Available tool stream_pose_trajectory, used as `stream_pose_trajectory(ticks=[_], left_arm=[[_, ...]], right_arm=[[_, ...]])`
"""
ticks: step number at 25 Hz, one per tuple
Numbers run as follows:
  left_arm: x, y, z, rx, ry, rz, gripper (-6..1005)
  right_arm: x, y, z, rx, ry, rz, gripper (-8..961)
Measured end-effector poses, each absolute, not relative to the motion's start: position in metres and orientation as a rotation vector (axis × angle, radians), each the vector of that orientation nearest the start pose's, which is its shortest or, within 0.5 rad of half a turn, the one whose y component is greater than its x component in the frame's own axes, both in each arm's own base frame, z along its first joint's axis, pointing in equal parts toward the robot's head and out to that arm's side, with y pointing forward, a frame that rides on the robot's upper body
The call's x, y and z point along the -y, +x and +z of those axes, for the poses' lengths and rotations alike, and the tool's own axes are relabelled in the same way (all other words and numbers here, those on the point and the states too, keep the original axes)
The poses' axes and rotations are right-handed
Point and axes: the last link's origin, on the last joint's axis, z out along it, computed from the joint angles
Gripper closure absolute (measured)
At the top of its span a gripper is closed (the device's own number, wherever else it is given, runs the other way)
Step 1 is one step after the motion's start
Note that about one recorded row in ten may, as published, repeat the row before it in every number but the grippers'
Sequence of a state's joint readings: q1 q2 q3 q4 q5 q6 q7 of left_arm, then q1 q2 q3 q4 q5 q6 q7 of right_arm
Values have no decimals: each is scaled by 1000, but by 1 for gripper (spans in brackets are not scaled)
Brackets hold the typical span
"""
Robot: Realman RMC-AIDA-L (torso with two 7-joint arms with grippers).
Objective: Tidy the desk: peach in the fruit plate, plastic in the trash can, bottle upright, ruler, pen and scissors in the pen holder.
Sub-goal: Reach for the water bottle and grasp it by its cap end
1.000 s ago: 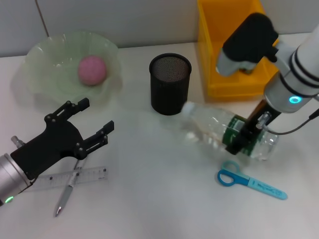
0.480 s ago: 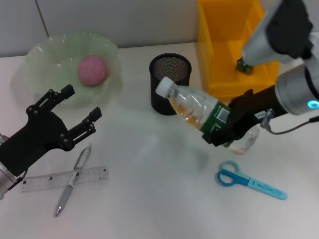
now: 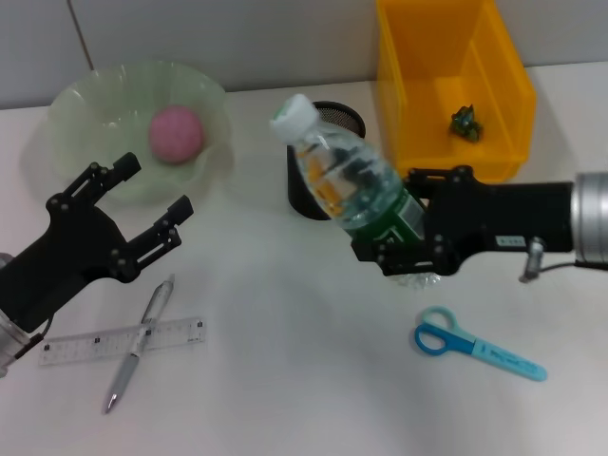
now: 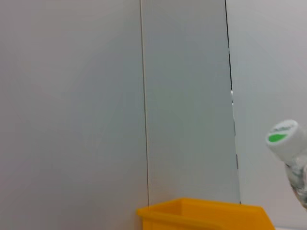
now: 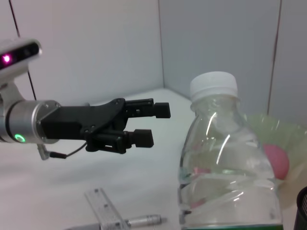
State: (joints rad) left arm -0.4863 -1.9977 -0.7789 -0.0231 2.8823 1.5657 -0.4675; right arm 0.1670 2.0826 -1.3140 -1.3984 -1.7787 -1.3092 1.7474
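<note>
The right claw (image 3: 407, 255) grips the bottle (image 3: 349, 182) tilted near the surface's (image 3: 285, 380) middle, while the left claw (image 3: 142, 204) hovers spread wide near the left edge.

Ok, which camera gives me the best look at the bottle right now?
The head view: it shows the whole bottle, tilted with its cap toward the pen holder, gripped at its base end by the right gripper. The right wrist view shows its cap and upper body up close. The left wrist view catches only the cap at the edge.
</note>
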Motion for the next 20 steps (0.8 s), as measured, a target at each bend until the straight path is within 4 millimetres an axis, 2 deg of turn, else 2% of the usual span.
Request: stream_pose_trajectory(ticks=[3,4,5,9,15,20], left_arm=[[-295,-284,-16,270,-2195,-1063,191],[-296,-283,-12,288,-2200,-1098,192],[-296,-283,-12,288,-2200,-1098,194],[-296,-280,-1,348,-2216,-1187,200],[-293,-276,4,373,-2249,-1255,209],[-292,-270,-1,406,-2300,-1291,217]], right_arm=[[-298,220,17,-391,-2655,571,167],[-295,234,14,-359,-2618,627,167],[-295,234,14,-359,-2618,627,166],[-293,254,4,-298,-2554,729,165],[-293,260,-8,-236,-2515,815,162],[-300,257,-22,-214,-2494,873,160]])
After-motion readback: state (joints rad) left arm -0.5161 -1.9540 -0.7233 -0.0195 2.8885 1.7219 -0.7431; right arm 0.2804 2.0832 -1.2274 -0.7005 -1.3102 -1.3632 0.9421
